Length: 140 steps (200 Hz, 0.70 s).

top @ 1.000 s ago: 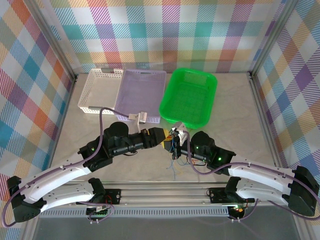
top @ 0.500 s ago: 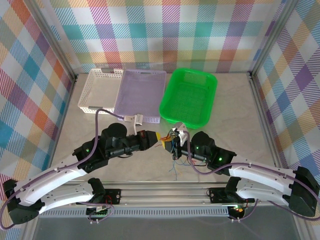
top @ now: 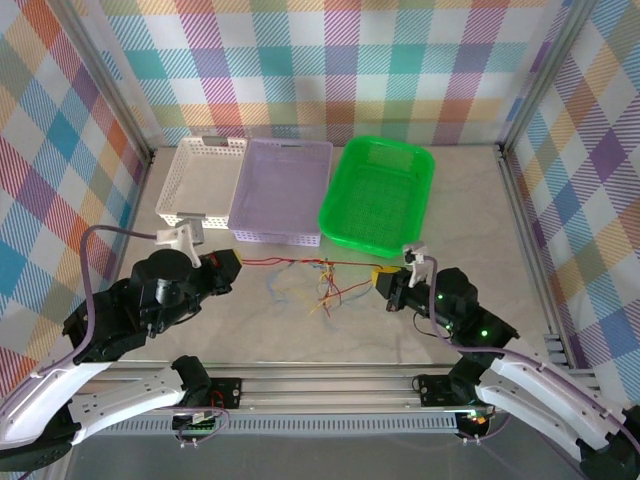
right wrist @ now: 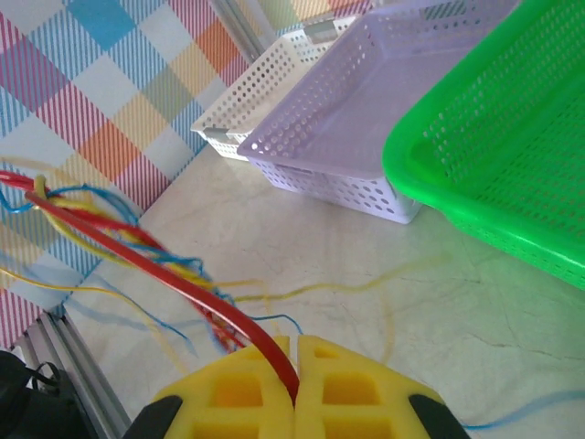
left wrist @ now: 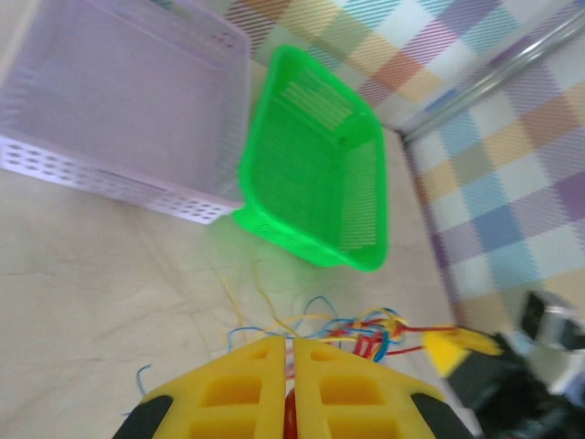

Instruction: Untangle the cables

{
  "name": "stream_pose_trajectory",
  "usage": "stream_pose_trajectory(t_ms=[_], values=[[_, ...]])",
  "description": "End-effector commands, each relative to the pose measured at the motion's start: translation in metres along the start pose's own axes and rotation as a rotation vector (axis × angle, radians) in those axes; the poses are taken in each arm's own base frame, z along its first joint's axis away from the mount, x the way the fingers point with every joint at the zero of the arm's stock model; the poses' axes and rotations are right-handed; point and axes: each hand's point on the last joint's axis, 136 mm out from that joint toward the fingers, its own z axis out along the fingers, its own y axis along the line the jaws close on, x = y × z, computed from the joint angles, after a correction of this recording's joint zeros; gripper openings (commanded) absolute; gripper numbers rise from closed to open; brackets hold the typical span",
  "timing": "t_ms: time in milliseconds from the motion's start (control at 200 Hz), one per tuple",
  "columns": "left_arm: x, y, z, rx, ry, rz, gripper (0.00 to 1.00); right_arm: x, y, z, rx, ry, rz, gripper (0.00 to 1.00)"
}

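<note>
Two clenched grips on the cables (top: pixel 322 285): left gripper (left wrist: pixel 292 355) at one end, right gripper (right wrist: pixel 294 355) at the other, tangle between.

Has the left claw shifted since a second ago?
Yes. The left claw pulled left, from below the green basket to below the white basket.

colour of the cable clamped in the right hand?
Red; the cable shows best in the right wrist view.

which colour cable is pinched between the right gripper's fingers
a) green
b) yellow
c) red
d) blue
c: in the right wrist view the red cable runs taut straight into the shut right gripper, while blue and yellow strands hang loose.
</note>
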Motion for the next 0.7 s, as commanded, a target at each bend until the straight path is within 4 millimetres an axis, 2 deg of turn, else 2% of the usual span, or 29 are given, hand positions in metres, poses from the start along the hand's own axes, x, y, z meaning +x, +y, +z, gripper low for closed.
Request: stream_pose_trajectory(t_ms=[0, 195, 315, 420, 565, 695], values=[[-0.024, 0.045, -0.026, -0.208, -0.103, 0.108, 0.00, 0.001, -0.022, -0.013, 0.120, 0.040, 0.051, 0.00], [-0.043, 0.081, -0.062, -0.352, -0.179, 0.169, 0.00, -0.014, -0.065, -0.045, 0.381, 0.025, 0.135, 0.00], [-0.044, 0.093, -0.071, -0.388, -0.196, 0.187, 0.00, -0.029, -0.072, -0.060, 0.425, 0.023, 0.196, 0.00], [-0.040, 0.100, -0.068, -0.430, -0.183, 0.218, 0.00, -0.045, -0.077, -0.072, 0.457, 0.021, 0.238, 0.00], [-0.034, 0.104, -0.060, -0.453, -0.172, 0.237, 0.00, -0.071, -0.068, -0.079, 0.407, -0.020, 0.271, 0.00], [-0.022, 0.096, -0.041, -0.420, -0.132, 0.242, 0.00, -0.100, -0.038, -0.078, 0.296, -0.028, 0.247, 0.00]])
